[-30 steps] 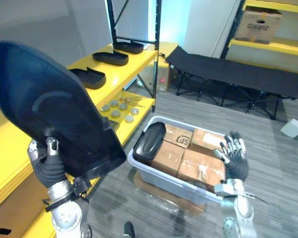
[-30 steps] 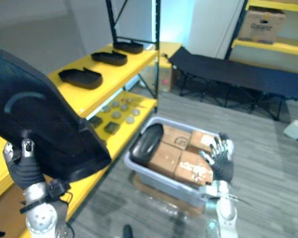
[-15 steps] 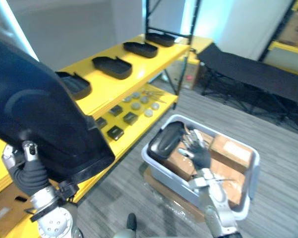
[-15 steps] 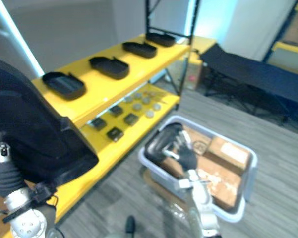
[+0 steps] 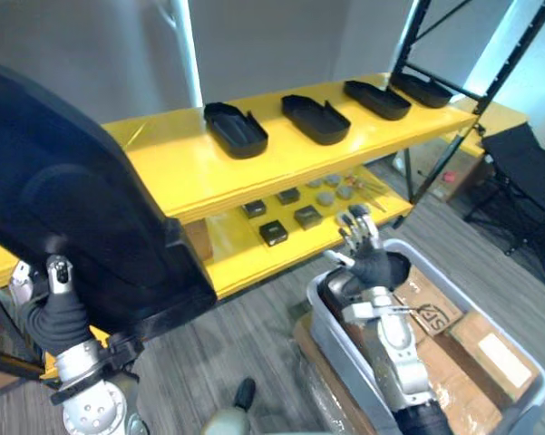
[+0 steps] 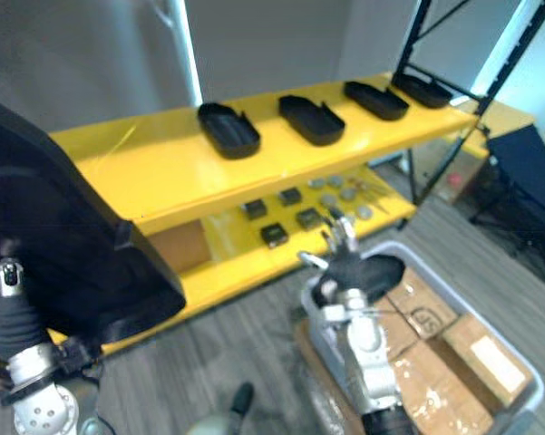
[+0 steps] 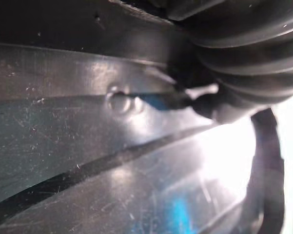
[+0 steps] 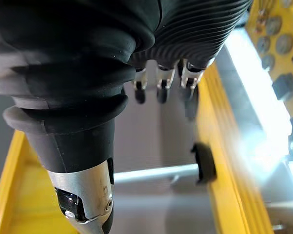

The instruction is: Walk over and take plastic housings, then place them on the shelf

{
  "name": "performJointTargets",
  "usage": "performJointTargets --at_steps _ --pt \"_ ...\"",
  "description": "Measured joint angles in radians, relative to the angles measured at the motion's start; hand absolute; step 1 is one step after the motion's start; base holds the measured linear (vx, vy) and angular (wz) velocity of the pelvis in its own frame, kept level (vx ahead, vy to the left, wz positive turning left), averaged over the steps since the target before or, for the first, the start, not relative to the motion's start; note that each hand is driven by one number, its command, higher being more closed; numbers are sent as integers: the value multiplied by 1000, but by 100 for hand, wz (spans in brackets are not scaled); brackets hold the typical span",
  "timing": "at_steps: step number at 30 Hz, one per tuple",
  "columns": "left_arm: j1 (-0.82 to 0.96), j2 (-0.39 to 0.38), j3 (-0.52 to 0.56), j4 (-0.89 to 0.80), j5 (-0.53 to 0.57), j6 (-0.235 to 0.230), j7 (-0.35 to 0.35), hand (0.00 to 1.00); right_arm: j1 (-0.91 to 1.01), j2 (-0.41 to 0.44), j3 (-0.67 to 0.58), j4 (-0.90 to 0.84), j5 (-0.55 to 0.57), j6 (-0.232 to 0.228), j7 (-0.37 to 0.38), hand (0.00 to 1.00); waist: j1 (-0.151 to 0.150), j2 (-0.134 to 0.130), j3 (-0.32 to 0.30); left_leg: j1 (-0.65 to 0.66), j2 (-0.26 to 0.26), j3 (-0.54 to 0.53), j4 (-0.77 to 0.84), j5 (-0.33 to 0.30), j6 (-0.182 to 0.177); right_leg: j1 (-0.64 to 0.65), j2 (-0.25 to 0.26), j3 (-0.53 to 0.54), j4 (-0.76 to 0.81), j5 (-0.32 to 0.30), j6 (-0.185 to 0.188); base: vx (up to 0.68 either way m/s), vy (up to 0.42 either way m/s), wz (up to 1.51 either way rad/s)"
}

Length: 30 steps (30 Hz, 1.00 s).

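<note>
Large black plastic housing (image 5: 82, 217) stands raised on the left hand (image 5: 58, 310), in front of the yellow shelf. That hand grips the housing. Right hand (image 5: 367, 256), well apart from the housing, hovers with fingers straight over the grey plastic bin's (image 5: 326, 317) corner.

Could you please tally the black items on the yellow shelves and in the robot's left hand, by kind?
Black housings on the upper shelf: 4
Held housing, in the left hand: 1
Small black square parts on the lower shelf: 4
Total: 9
</note>
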Motion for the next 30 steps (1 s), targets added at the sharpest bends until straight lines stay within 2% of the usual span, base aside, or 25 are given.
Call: performJointTargets --at_steps 5,7,8,9,10,11,12,13,14,15,16,17,20,22,26,27,28,29,30 --pt "9 0 0 0 10 1 12 100 1 -4 -19 0 17 -12 74 0 -16 6 4 3 4 -8 4 2 -3 1 0 -3 24 -13 -5 -9 -45 5" --pt "17 0 -4 4 7 2 10 100 11 -1 -34 -2 25 -13 83 0 -30 22 22 -6 -4 -5 -1 -21 6 18 -1 -56 46 -28 0 -54 -45 58" --pt "14 1 -10 13 3 2 2 100 29 0 -48 -9 25 -15 82 0 -35 33 29 -14 -2 40 0 -49 34 30 -3 -86 38 -28 1 -50 -54 131" --pt "-8 1 -30 44 -9 0 -20 100 69 -3 -87 -38 24 -21 72 0 -53 25 37 -24 0 151 20 -108 116 71 -10 -172 10 -18 13 -35 -48 161" --pt "-21 2 -44 66 -21 -2 -30 100 86 -4 -112 -51 23 -24 71 0 -63 30 47 -41 4 216 50 -137 152 91 -12 -216 -1 -13 18 -87 -36 216" --pt "-40 1 -66 108 -31 -3 -47 100 111 -10 -152 -76 22 -31 58 0 -75 56 62 -74 34 338 104 -179 147 117 -8 -282 -7 -14 19 -90 11 193" --pt "-36 0 -81 142 -33 -3 -54 100 124 -21 -173 -80 20 -35 46 0 -82 77 72 -94 57 429 137 -209 111 136 -8 -335 -14 -22 16 -97 39 166" --pt "-31 0 -87 154 -33 -3 -57 100 134 -26 -184 -76 11 -39 41 0 -81 76 74 -103 64 463 141 -214 103 137 -18 -358 -25 -31 5 -15 61 121" --pt "-17 2 -85 157 -34 -4 -57 100 142 -23 -187 -61 -10 -52 32 0 -76 79 74 -124 70 484 174 -202 121 138 -33 -387 -14 -48 8 39 62 62" --pt "-1 1 -81 155 -41 -5 -54 100 147 -15 -181 -53 -25 -64 32 0 -59 98 65 -107 75 485 200 -180 119 135 -40 -379 15 -66 18 74 38 43" --pt "4 2 -81 155 -47 -6 -54 100 153 -13 -179 -53 -27 -77 33 0 -59 103 65 -101 78 493 191 -138 107 135 -41 -374 30 -77 25 91 17 17" --pt "12 4 -81 155 -63 -11 -54 100 155 -10 -166 -42 -32 -93 31 0 -56 98 66 -91 74 489 184 -72 106 139 -58 -374 68 -96 40 103 16 21" --pt "12 21 -87 150 -69 -15 -52 100 141 3 -143 -36 -46 -101 24 0 -56 55 80 -88 28 479 177 -75 110 140 -92 -316 93 -93 40 118 58 31" --pt "7 39 -87 150 -69 -19 -49 100 123 9 -143 -35 -46 -102 6 0 -55 38 90 -104 14 474 200 -96 119 131 -107 -294 116 -92 40 104 90 26" --pt "-32 39 -86 150 -66 -20 -45 100 91 16 -145 -21 -87 -104 -48 0 -53 29 101 -151 -1 473 335 -211 133 133 -145 -263 174 -85 44 104 105 14" --pt "-45 39 -85 150 -62 -20 -47 100 92 18 -145 -15 -97 -110 -69 0 -53 29 101 -152 -4 472 356 -233 136 128 -156 -246 207 -77 32 107 155 19" --pt "-61 39 -84 150 -59 -20 -50 100 92 22 -149 -13 -106 -111 -89 0 -54 32 102 -142 -10 469 356 -246 142 105 -176 -219 282 -55 -1 135 207 18" --pt "-73 39 -84 151 -57 -20 -58 100 94 29 -152 -13 -108 -115 -106 0 -55 32 103 -113 -19 471 321 -248 141 61 -209 -185 387 -11 -50 162 211 15" --pt "-79 40 -84 151 -44 -20 -61 100 95 40 -162 -13 -127 -130 -126 0 -56 31 104 -64 -24 484 261 -248 140 1 -251 -144 517 73 -115 155 173 8"
